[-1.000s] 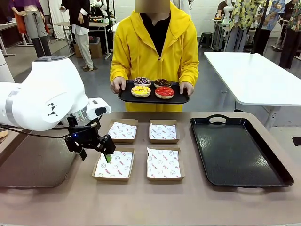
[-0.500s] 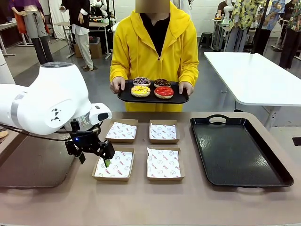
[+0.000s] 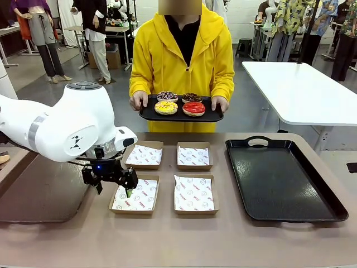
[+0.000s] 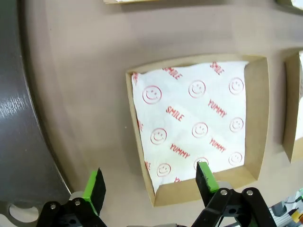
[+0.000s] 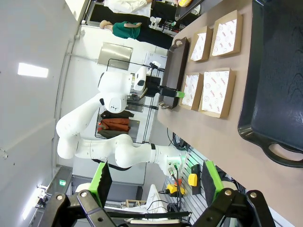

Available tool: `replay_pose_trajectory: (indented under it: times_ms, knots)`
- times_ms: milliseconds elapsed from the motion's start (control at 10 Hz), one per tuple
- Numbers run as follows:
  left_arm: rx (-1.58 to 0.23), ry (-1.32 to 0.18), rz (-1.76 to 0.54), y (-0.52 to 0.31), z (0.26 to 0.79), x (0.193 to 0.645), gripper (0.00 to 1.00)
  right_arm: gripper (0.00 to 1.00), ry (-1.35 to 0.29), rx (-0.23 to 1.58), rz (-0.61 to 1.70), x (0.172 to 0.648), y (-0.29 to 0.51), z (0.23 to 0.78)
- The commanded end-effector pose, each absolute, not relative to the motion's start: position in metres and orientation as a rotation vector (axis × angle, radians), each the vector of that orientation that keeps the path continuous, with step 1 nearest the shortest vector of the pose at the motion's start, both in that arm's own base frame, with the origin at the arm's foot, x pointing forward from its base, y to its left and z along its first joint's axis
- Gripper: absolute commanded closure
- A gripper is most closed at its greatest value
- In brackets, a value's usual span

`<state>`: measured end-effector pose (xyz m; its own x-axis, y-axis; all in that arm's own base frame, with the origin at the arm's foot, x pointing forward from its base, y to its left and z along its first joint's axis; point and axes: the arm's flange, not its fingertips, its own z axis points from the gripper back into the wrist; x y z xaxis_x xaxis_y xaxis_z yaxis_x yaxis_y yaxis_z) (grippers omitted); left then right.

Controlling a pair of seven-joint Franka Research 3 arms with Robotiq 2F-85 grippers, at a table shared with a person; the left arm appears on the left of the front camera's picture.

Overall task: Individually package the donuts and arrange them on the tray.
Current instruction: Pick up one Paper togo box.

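Your left gripper: jaws apart, straddling a box wall.
Your right gripper: jaws apart, empty.
Donuts: on the person's tray.

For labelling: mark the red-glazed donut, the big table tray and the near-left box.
red-glazed donut (image 3: 189, 107), front view, its red glaze.
big table tray (image 3: 279, 178), front view, its bare floor.
near-left box (image 4: 194, 127), left wrist view, its printed liner.

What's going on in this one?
A person holds a small tray with the four donuts at the table's far side. The left gripper, jaws open, is down at the near-left box, one finger inside its edge and one outside. The right gripper is open, holding nothing. No donut is boxed yet; the large tray bears nothing.
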<state>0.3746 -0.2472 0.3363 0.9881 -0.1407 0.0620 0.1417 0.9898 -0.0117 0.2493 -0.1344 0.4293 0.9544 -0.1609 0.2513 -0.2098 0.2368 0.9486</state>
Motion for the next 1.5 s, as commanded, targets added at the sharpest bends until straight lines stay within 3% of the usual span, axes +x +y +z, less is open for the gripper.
replay_pose_trajectory:
  times_ms: [0,100,200,300,400,1200,1400]
  knots:
    - [-0.003,-0.097,-0.081,-0.250,0.329,0.388,0.55,0.00,-0.336,1.349,0.044,0.250,-0.135,0.430]
    - [0.001,-0.093,-0.073,-0.249,0.326,0.390,0.56,0.00,-0.336,1.349,0.044,0.250,-0.135,0.430]
    - [0.006,-0.092,-0.076,-0.250,0.325,0.392,1.00,0.00,-0.336,1.349,0.044,0.250,-0.135,0.430]
    - [0.007,-0.094,-0.078,-0.249,0.325,0.392,0.61,0.00,-0.336,1.349,0.044,0.250,-0.135,0.430]
    - [0.011,-0.098,-0.078,-0.249,0.326,0.393,1.00,0.00,-0.336,1.349,0.044,0.250,-0.135,0.430]
    - [0.026,-0.077,-0.066,-0.248,0.328,0.397,1.00,0.00,-0.336,1.349,0.044,0.250,-0.135,0.430]
    - [0.037,0.024,-0.047,-0.245,0.351,0.396,1.00,0.00,-0.336,1.349,0.044,0.250,-0.135,0.430]
